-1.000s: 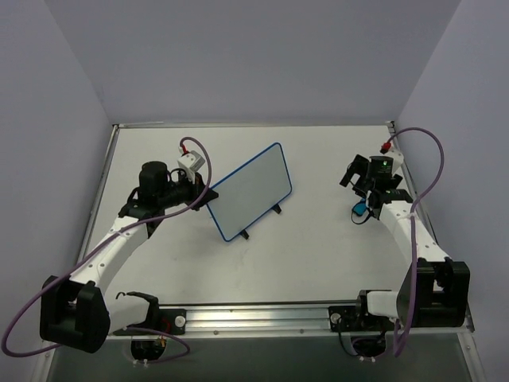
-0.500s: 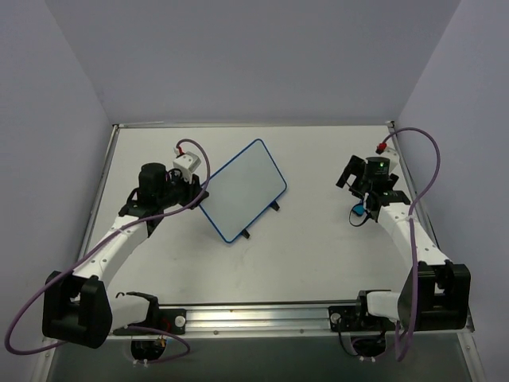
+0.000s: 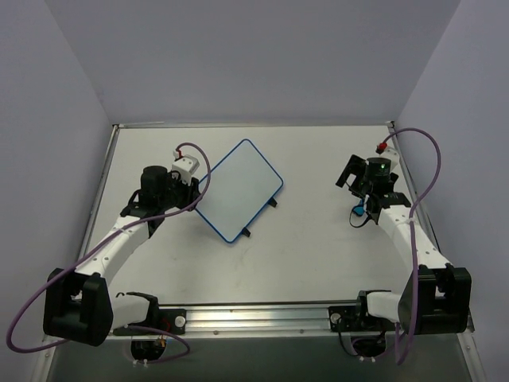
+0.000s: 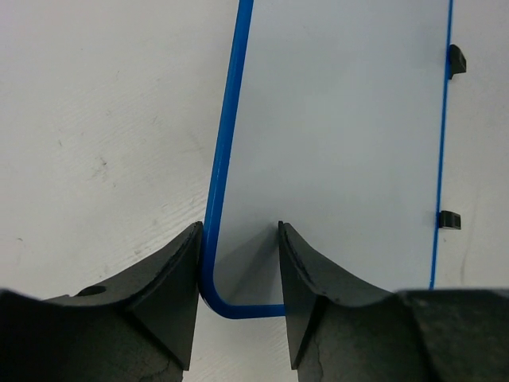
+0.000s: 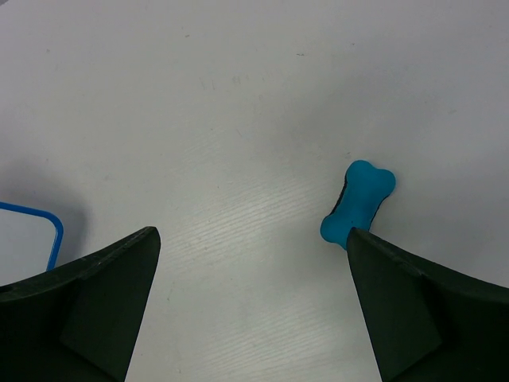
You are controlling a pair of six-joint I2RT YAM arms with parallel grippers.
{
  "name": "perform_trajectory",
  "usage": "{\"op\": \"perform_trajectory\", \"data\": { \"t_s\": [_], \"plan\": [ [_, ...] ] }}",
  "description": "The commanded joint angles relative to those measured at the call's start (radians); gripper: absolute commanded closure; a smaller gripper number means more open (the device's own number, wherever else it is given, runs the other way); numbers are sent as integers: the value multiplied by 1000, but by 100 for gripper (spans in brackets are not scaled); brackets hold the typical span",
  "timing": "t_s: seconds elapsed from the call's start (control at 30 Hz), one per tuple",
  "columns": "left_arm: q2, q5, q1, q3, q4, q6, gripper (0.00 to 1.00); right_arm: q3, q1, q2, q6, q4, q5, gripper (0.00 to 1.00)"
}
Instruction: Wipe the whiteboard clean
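Note:
The whiteboard [image 3: 238,191], white with a thin blue frame and two black feet [image 4: 450,220], lies at the table's middle left; no marks show on it. My left gripper [image 3: 196,193] straddles its near corner [image 4: 238,231]. The jaws stand a little apart, one finger [image 4: 171,278] against the outside of the blue frame and the other finger [image 4: 310,286] over the white face. My right gripper [image 3: 357,199] is wide open and empty above the bare table [image 5: 253,239]. A small blue bone-shaped eraser [image 5: 358,203] lies just beyond its right fingertip and also shows in the top view [image 3: 360,212].
Grey walls enclose the table on three sides. A metal rail [image 3: 262,317] runs along the near edge between the arm bases. The whiteboard's corner [image 5: 40,227] shows at the left of the right wrist view.
The whiteboard has turned and shifted left along with my left gripper. My right gripper has moved slightly left, staying open.

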Motion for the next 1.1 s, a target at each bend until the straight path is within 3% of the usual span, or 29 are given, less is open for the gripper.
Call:
{"op": "perform_trajectory", "data": {
  "t_s": [0.0,0.7,0.73,0.77,0.83,0.93,1.07],
  "plan": [
    [-10,-85,1,-20,-34,42,50,-15,10,-43,-20,27,-2,0],
    [-136,-151,-11,26,-51,-6,35,-24,27,-62,-33,33,-5,0],
    [-142,-156,-11,29,-51,-6,18,-24,28,-60,-33,33,-5,0],
    [-161,-162,-11,38,-54,-3,9,-24,28,-60,-33,32,-5,0],
    [-185,-188,-10,52,-62,-12,3,-21,37,-66,-36,30,-8,0],
    [-250,-339,-10,121,-126,-39,6,-9,127,-138,-51,6,57,0],
    [-378,-743,-4,250,-403,-137,6,65,332,-250,-80,-86,258,0]
  ]
}}
